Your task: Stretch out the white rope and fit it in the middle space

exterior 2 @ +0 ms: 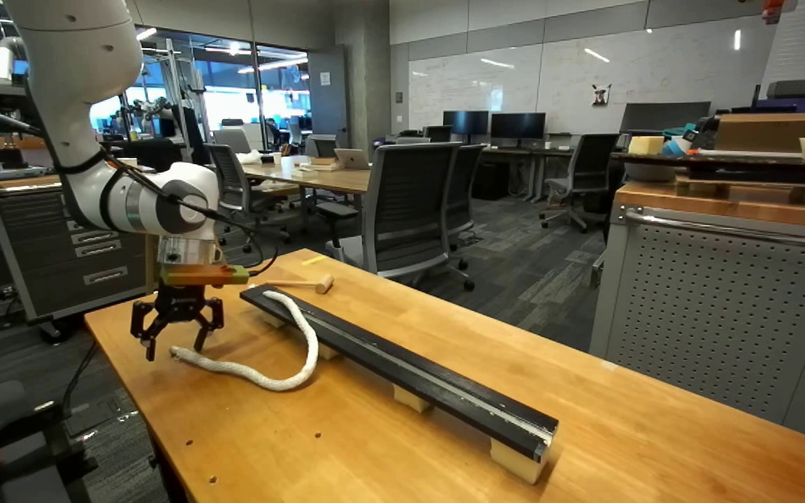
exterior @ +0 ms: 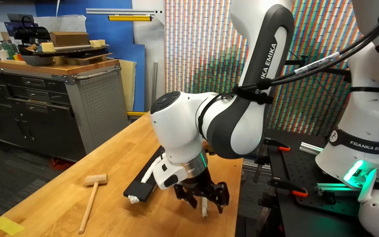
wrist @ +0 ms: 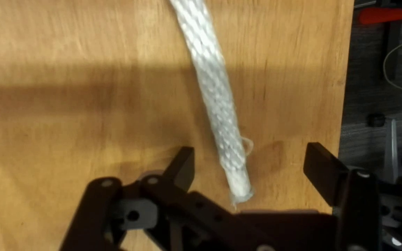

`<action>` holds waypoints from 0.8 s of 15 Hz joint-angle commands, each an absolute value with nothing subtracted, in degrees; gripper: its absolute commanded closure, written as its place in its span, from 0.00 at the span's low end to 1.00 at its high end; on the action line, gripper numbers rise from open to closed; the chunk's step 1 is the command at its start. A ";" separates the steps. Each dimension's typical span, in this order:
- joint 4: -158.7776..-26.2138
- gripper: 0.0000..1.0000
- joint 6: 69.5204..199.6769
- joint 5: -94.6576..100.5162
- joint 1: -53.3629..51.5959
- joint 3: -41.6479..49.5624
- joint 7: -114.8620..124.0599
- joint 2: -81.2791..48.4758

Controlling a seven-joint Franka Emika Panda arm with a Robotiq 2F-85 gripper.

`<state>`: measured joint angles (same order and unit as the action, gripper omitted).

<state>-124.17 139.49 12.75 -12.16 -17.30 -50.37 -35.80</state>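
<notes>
White rope, part on the black bars and part on the wooden table beside them. Pokes a small fuzzy tip out of one end of the bars, then hides under something black for a bit. Comes out and runs a short way along the top of the bars, at the middle space. Hard to tell how deep down in it. Next, leaves the side of the bars and makes one big bend on the table. Ends loose on the wood, off to the side of the bars, near the same end as the fuzzy tip. Around that loose end, beside the bars: the gripper, pointing down, with fingers wide apart. With wood on both sides of the rope in the wrist view, so clear of both fingers. Cannot tell if down on the table or just above it. Farther along the bars, the middle space as a pale line, right to the other end. Under the bars, pale blocks, holding them up off the table. Across the bars from the gripper, near the fuzzy-tip end: a wooden mallet, lying on the table.
</notes>
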 commanded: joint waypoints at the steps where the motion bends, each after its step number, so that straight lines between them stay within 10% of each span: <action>1: -122.24 0.47 137.97 11.54 -11.47 -17.79 -48.90 -36.88; 8: -122.66 0.98 138.70 12.79 -12.13 -17.41 -45.99 -36.06; 12: -124.32 0.96 137.36 15.22 -12.94 -17.08 -46.60 -33.41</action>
